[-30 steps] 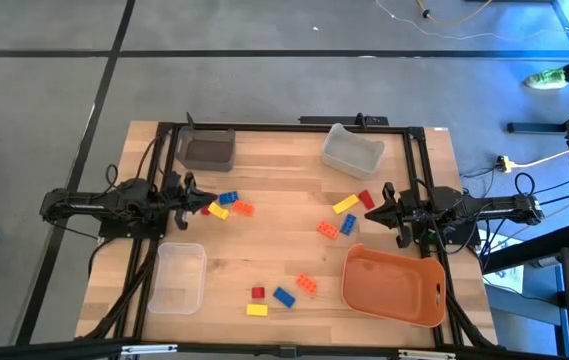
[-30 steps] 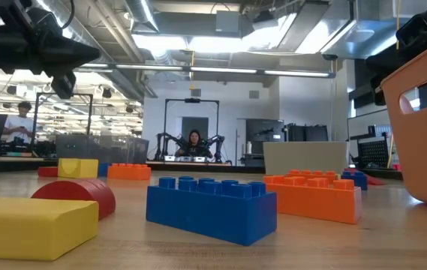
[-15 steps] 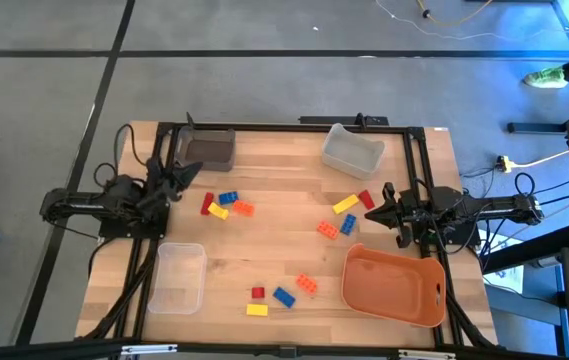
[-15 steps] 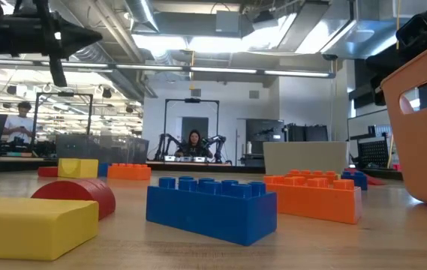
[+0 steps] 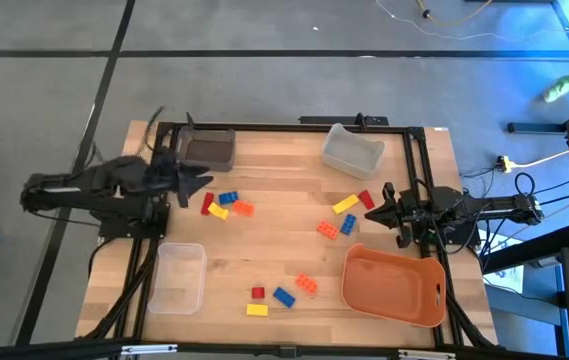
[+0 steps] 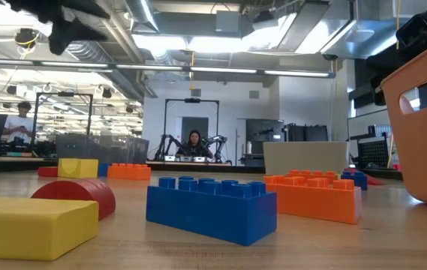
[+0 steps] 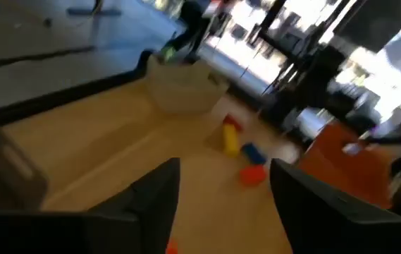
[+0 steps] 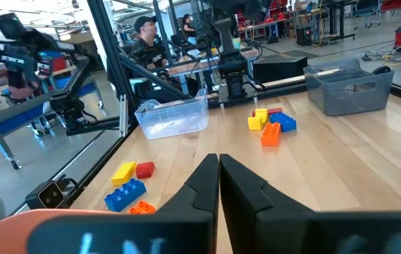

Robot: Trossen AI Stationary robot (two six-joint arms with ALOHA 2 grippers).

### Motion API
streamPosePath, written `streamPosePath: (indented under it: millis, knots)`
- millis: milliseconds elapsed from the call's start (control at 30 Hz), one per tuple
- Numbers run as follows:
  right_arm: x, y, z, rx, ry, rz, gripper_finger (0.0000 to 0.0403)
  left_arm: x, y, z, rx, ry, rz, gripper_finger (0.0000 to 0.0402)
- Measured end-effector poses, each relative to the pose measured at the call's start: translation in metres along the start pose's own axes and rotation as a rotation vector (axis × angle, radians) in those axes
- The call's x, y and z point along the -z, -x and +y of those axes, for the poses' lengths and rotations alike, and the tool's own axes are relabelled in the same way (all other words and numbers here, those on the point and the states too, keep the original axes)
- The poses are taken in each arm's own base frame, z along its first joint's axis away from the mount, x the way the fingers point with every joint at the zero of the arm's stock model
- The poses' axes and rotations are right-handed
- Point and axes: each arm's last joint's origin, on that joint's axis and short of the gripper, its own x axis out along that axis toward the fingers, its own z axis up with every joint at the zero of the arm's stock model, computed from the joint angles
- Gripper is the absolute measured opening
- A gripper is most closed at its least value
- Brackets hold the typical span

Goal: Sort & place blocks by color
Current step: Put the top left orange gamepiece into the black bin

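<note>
wooden table (image 5: 284, 215), bearing everything. orange tray (image 5: 392, 287) sitting at the near right corner, clear bin (image 5: 176, 278) at the near left, grey bin (image 5: 207, 149) at the far left, a second clear bin (image 5: 352, 150) at far centre-right.

left gripper (image 5: 200, 179) hanging above the table just in front of the grey bin, fingers (image 7: 147, 204) spread wide, holding nothing.

right gripper (image 5: 378, 211) waiting at the right edge, just beyond the orange tray, fingers (image 8: 204, 185) pressed together, empty.

blocks lying loose in three clusters: left one (image 5: 226, 204) near the left gripper, right one (image 5: 344, 214) beside the right gripper, near one (image 5: 280, 290) between clear bin and tray.
</note>
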Motion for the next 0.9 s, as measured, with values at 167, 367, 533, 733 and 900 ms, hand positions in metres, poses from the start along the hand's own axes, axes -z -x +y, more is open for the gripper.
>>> streamPosePath:
  millis: [167, 367, 533, 733, 900]
  knots:
    - [0.0, 0.0, 0.0, 0.0, 0.0, 0.0, 0.0016, -0.007, -0.033, -0.015, 0.021, -0.188, 0.262, 0.0253]
    - [0.0, 0.0, 0.0, -0.001, 0.0, 0.001, 0.0016, 0.012, -0.09, -0.026, 0.056, -0.465, 0.589, 0.0254]
    - [0.0, 0.0, 0.0, -0.001, 0.0, 0.001, 0.0016, 0.044, -0.13, -0.031, 0.111, -0.835, 0.746, 0.0255]
    - [0.0, 0.0, 0.0, 0.0, 0.0, 0.0, 0.0016, 0.086, -0.165, -0.023, 0.102, -1.108, 0.916, 0.0253]
    - [0.0, 0.0, 0.0, -0.001, 0.0, 0.0, 0.0016, 0.106, -0.187, -0.013, 0.064, -1.139, 0.955, 0.0253]
